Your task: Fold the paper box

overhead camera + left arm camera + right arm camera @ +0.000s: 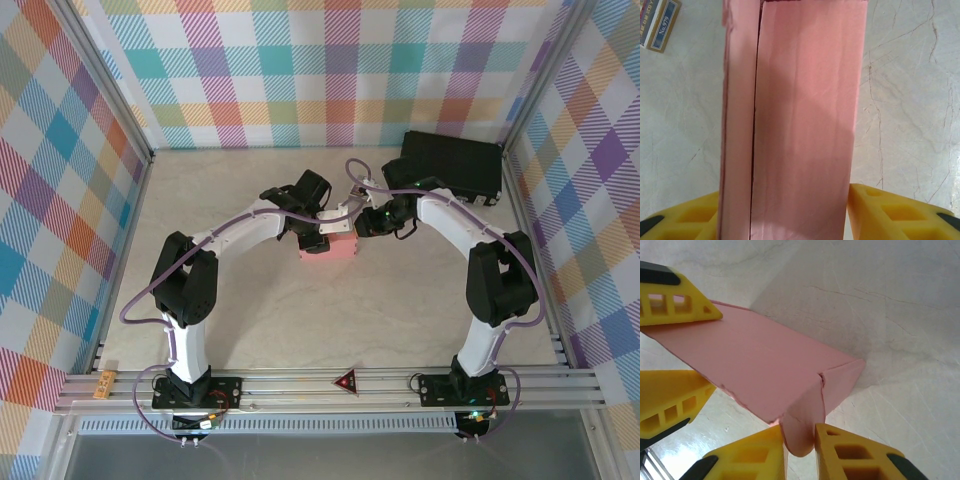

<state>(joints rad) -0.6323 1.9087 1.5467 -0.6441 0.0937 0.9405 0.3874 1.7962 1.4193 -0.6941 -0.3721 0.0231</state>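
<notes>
The salmon-pink paper box (331,246) stands folded into a rectangular shape at the middle of the table, between the two arms. My left gripper (314,231) is opening about it: in the left wrist view its yellow fingers (875,210) stand at both sides of the box (800,125), and a dark seam runs down the box's left part. My right gripper (800,434) is shut on a rounded end flap (801,427) that hangs from the box's near corner (755,360). The left gripper's fingers (680,300) also stand open about the box at the left of the right wrist view.
A black hard case (451,165) lies at the back right, just behind the right arm. A small printed card packet (657,22) rests on the marble-look table (910,100) beside the box. Checked walls and an aluminium frame (330,385) enclose the table.
</notes>
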